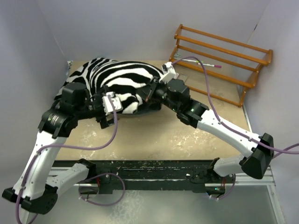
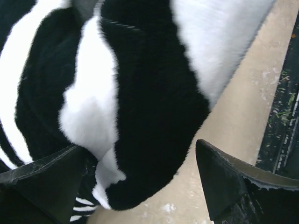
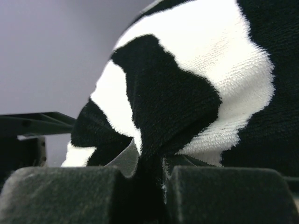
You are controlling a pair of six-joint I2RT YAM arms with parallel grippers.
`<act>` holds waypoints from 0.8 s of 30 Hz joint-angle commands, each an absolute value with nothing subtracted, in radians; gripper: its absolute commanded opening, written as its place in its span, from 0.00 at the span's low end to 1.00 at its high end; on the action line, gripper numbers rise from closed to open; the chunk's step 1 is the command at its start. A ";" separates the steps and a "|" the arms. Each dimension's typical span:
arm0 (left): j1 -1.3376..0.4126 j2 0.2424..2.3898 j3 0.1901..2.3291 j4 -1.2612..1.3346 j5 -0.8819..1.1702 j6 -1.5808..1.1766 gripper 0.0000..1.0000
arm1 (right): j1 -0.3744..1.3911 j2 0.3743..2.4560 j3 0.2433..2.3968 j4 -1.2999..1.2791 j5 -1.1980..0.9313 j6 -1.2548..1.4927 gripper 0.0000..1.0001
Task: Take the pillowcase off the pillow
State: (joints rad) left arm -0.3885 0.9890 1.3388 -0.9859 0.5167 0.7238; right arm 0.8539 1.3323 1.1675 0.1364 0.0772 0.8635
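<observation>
The zebra-striped pillowcase (image 1: 117, 77) lies bulging at the back left of the table; the pillow is hidden inside it. My left gripper (image 1: 112, 109) sits at its near edge. In the left wrist view the left gripper (image 2: 138, 144) is open, its fingers (image 2: 219, 182) wide apart on either side of a plush black-and-white corner of the pillowcase (image 2: 149, 116) that hangs well above the table. My right gripper (image 1: 150, 93) is at the cover's right end. In the right wrist view the right gripper (image 3: 149, 172) is shut on a fold of the pillowcase (image 3: 173, 102), with a grey strip of its lining showing.
A wooden slatted rack (image 1: 219, 60) leans at the back right with a thin pink-tipped stick (image 1: 212, 66) on it. The tan table (image 1: 187, 140) shows in front of the cover. A black rail (image 1: 154, 170) runs along the near edge. Walls close in on the left and back.
</observation>
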 commanded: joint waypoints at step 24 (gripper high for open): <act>-0.393 0.674 1.132 -0.474 0.525 0.637 0.93 | 1.161 1.511 1.849 -0.014 0.276 0.538 0.00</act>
